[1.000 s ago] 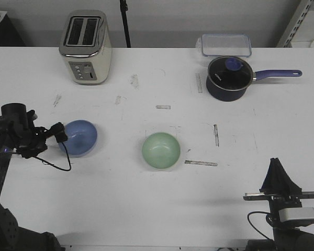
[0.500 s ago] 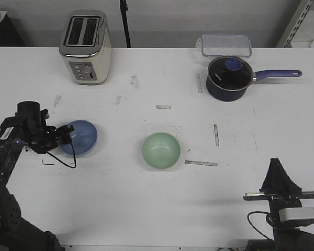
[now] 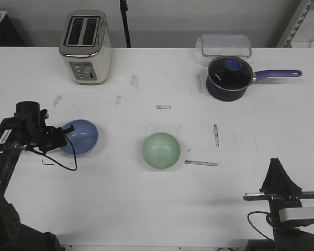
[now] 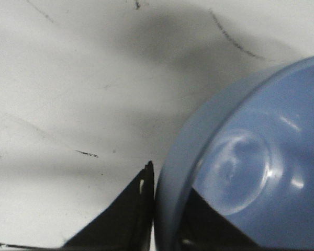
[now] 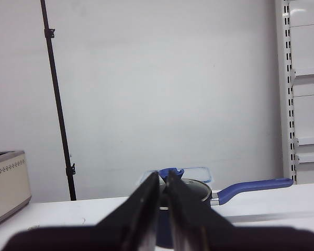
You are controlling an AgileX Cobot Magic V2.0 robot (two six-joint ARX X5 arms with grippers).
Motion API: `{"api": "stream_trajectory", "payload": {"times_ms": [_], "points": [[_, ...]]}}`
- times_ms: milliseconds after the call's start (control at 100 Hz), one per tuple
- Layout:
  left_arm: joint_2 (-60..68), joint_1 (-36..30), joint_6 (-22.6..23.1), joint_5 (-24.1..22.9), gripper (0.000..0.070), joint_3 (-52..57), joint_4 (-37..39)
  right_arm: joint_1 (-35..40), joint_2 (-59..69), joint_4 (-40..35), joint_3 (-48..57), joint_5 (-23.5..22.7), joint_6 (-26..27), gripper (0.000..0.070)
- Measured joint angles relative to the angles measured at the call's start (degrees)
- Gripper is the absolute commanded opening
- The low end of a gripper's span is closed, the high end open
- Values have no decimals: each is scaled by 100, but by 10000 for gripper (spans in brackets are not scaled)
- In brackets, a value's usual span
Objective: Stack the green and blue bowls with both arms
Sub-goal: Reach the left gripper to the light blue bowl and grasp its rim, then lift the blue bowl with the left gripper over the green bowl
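Note:
The light blue bowl (image 3: 83, 137) sits upright on the white table at the left. My left gripper (image 3: 64, 134) is at its left rim. In the left wrist view the blue bowl (image 4: 251, 157) fills one side, and the gripper (image 4: 167, 180) has one finger against the outside of the wall and one inside, shut on the rim. The pale green bowl (image 3: 161, 150) sits upright and alone near the table's middle. My right gripper (image 3: 276, 161) is at the near right edge, far from both bowls. Its jaws (image 5: 162, 175) are shut and empty.
A cream toaster (image 3: 86, 47) stands at the back left. A dark navy pot (image 3: 227, 77) with a glass lid and blue handle sits at the back right, with a clear lidded container (image 3: 226, 44) behind it. Short tape marks dot the table (image 3: 120, 204).
My left gripper has moved in over the blue bowl's left rim and closed on it. The bowl has shifted slightly to the right. The right arm has not moved.

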Motion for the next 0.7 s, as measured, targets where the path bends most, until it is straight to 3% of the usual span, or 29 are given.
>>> {"api": "stream_trajectory", "payload": {"times_ms": [270, 700], "points": [[-415, -313, -238, 358, 1, 146, -616, 0, 0, 0, 0, 0, 0, 18], [-275, -2441, -953, 411, 1, 1272, -380, 0, 0, 0, 0, 0, 0, 18]]}}
